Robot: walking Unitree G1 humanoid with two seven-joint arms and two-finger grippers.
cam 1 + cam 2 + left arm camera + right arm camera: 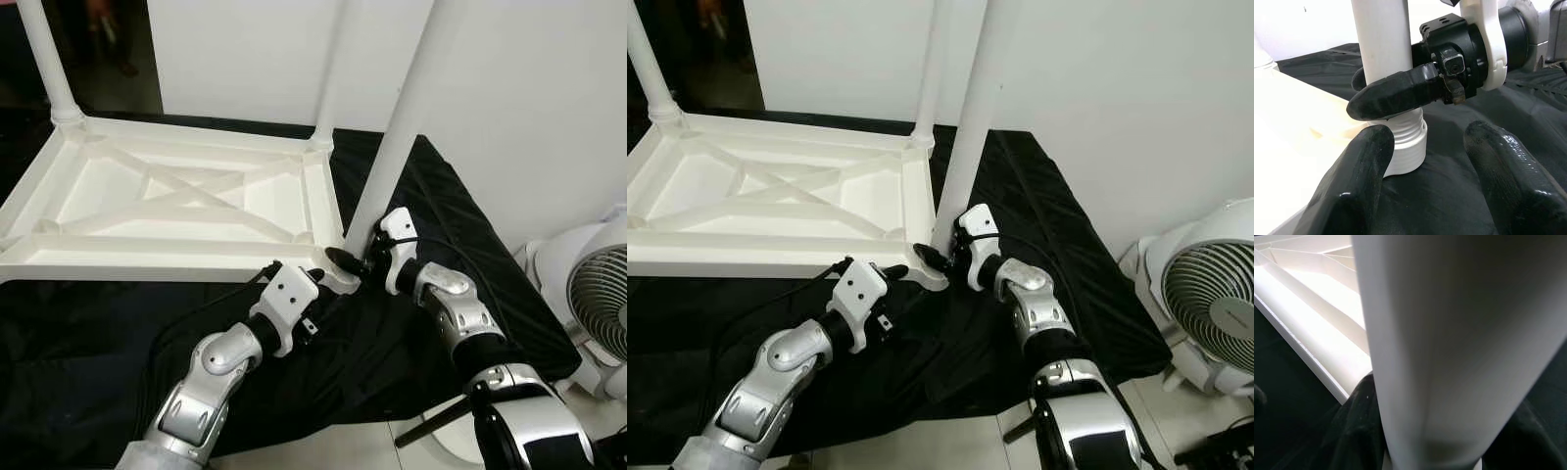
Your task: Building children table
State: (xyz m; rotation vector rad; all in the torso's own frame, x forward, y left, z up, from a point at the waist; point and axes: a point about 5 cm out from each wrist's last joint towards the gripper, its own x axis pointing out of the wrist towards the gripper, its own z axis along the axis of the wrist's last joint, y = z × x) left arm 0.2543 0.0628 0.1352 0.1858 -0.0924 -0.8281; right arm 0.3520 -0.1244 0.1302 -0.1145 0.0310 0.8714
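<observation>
White table leg (pixel 397 137), upright in corner socket of inverted tabletop (pixel 186 196): right gripper (pixel 355 262) clamped round its base; left gripper (pixel 315 277) open, just beside.

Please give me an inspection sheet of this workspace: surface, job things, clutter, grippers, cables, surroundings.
Surface: black cloth.
Job's things: white tabletop upside down; near leg standing in its corner socket, more legs at far corners.
Clutter: nothing seen.
Grippers: right gripper shut on near leg's base; left gripper open beside the socket.
Cables: black cable along left arm.
Surroundings: white wall, white fan on floor at right.
</observation>
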